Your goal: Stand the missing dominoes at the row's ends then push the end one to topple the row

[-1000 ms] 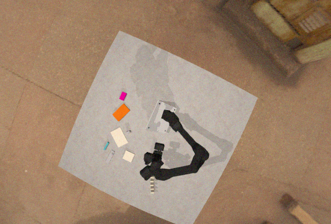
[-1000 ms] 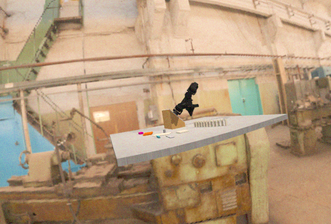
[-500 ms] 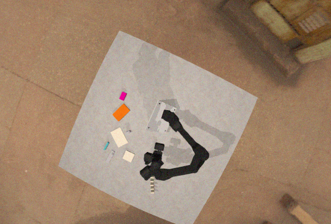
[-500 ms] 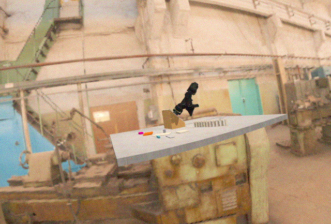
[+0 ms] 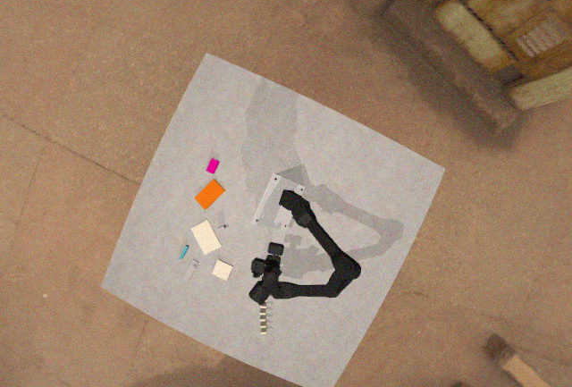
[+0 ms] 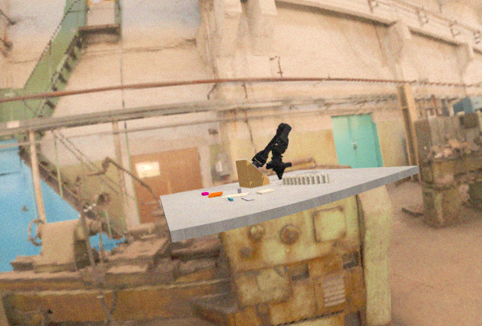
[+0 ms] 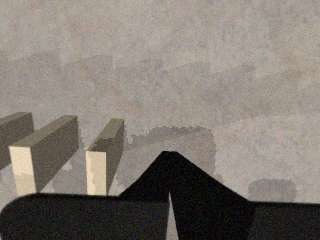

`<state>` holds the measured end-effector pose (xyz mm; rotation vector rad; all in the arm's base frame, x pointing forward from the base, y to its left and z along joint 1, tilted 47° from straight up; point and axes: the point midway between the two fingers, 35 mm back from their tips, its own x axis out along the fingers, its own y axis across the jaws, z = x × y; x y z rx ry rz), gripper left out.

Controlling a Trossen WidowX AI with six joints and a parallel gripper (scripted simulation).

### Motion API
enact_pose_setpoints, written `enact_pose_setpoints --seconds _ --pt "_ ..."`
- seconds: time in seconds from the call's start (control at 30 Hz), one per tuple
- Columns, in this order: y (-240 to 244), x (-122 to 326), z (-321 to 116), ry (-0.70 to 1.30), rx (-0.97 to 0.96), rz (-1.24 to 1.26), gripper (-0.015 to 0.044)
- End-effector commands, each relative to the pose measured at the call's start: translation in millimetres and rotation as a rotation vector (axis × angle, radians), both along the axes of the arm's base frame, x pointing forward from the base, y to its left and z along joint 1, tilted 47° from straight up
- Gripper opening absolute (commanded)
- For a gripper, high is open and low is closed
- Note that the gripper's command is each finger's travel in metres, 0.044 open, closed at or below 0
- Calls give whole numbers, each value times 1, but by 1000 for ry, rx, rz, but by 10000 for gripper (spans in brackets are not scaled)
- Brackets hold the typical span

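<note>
A row of several cream dominoes (image 5: pixel 263 332) (image 6: pixel 307 179) stands upright and evenly spaced on the grey table. In the top view the arm covers part of the row. In the wrist view the end domino (image 7: pixel 96 172) stands upright, with another domino (image 7: pixel 22 167) to its left. My gripper (image 6: pixel 280 178) (image 7: pixel 168 158) is shut with nothing between its fingers. Its tips are low, just beyond the end of the row nearest the brown block, to the right of the end domino in the wrist view. No contact with that domino shows. The fingertips are hidden in the top view.
A brown wedge-sided block (image 6: pixel 248 175) stands by the arm's base. A magenta block (image 5: pixel 212 165), an orange block (image 5: pixel 209 194), two cream slabs (image 5: pixel 206 237) (image 5: pixel 222 269), a teal piece (image 5: pixel 183 252) and small grey items lie on the table (image 5: pixel 152 244).
</note>
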<state>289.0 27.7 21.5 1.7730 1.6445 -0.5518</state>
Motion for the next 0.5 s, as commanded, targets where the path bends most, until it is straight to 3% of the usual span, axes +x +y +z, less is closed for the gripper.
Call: enact_pose_setpoints --seconds 0.0,0.47 --pt "11 -2 -9 8 11 -6 0" --pt "10 18 -6 7 10 -6 0"
